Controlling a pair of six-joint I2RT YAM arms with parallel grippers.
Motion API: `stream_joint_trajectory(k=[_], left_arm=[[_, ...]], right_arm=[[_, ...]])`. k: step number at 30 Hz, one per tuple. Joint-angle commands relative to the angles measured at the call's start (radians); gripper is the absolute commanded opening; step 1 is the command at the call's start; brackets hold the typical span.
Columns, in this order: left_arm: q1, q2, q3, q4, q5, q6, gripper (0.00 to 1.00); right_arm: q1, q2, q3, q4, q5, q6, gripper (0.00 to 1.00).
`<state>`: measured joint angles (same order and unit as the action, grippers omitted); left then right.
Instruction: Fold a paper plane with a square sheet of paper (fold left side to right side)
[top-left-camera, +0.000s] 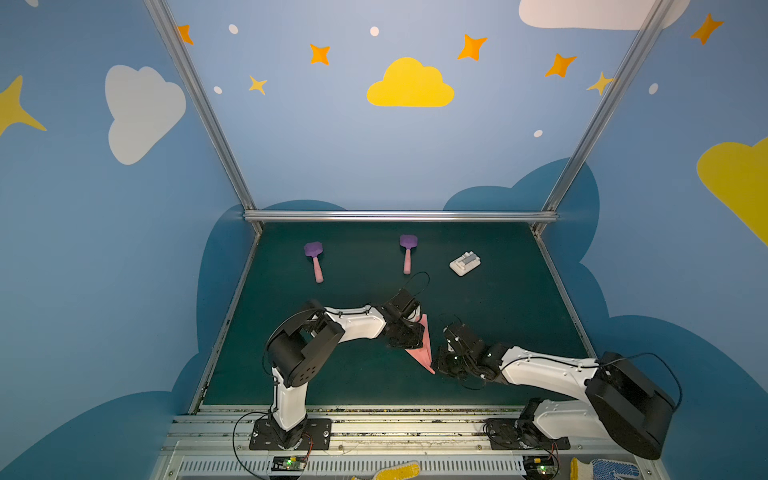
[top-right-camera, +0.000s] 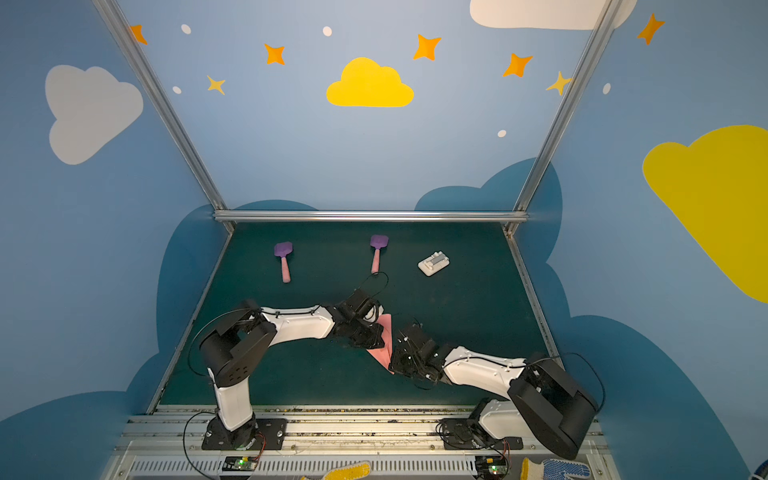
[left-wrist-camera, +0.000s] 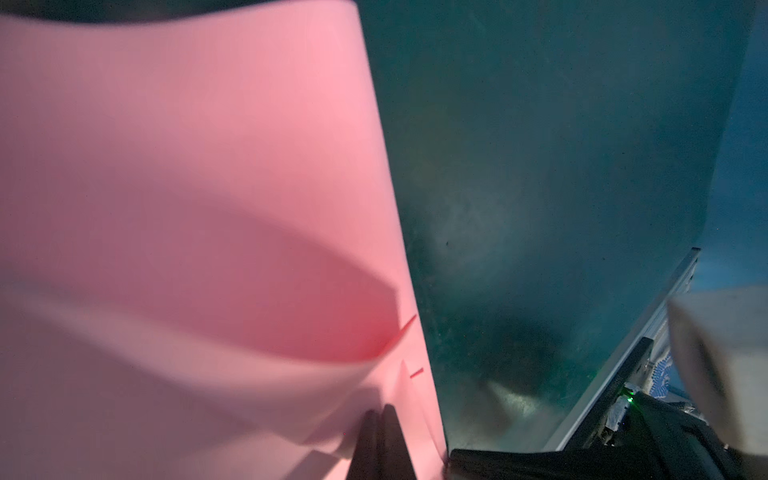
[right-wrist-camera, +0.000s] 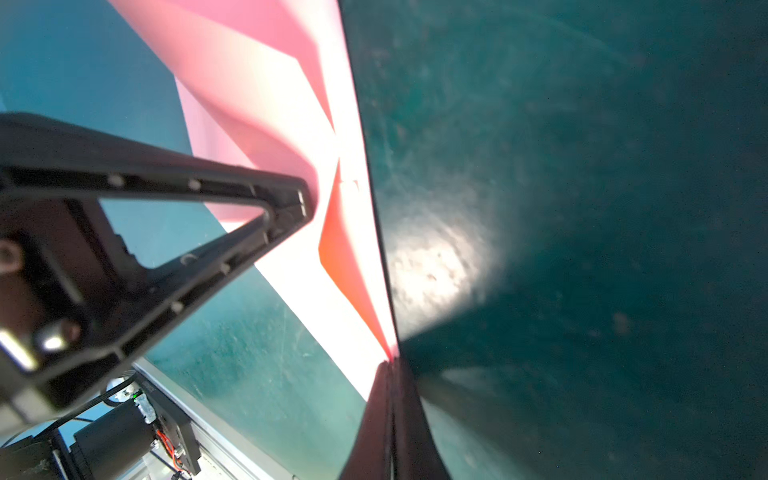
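Note:
The square sheet of paper is folded into a pink pointed paper plane (top-left-camera: 423, 353) (top-right-camera: 385, 347) that lies mid-mat between my two arms. My left gripper (top-left-camera: 411, 337) (top-right-camera: 371, 337) is over its wide far end. In the left wrist view its fingertips (left-wrist-camera: 380, 415) are shut and rest on the paper beside a raised, curled flap (left-wrist-camera: 208, 332). My right gripper (top-left-camera: 441, 365) (top-right-camera: 397, 365) is at the near pointed tip. In the right wrist view it (right-wrist-camera: 390, 368) is shut, and the paper's tip (right-wrist-camera: 384, 345) runs into the seam between its jaws.
Two purple spatulas with pink handles (top-left-camera: 314, 259) (top-left-camera: 408, 251) and a small white block (top-left-camera: 464, 263) lie at the back of the green mat (top-left-camera: 498, 324). Metal rails border the mat. Work gloves (top-left-camera: 395, 471) lie past the front rail.

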<state>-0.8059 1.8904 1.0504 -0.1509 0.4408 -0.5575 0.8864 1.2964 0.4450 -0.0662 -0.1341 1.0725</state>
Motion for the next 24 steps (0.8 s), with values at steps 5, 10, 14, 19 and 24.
stream_joint_trajectory(k=[5, 10, 14, 19, 24], left_arm=[[-0.001, 0.03, -0.024, -0.015, -0.035, 0.011, 0.04], [-0.001, 0.03, -0.025, -0.013, -0.034, 0.009, 0.04], [-0.001, 0.028, -0.024, -0.013, -0.034, 0.009, 0.04], [-0.001, 0.027, -0.026, -0.015, -0.034, 0.01, 0.04], [0.0, 0.029, -0.027, -0.014, -0.033, 0.008, 0.04]], right_arm=[[0.058, -0.016, -0.065, -0.036, 0.036, 0.061, 0.0], [0.117, -0.035, -0.106, -0.035, 0.062, 0.105, 0.0], [0.163, -0.066, -0.14, -0.064, 0.09, 0.137, 0.0], [0.185, -0.139, -0.164, -0.117, 0.098, 0.149, 0.0], [0.172, -0.267, -0.111, -0.219, 0.153, 0.13, 0.0]])
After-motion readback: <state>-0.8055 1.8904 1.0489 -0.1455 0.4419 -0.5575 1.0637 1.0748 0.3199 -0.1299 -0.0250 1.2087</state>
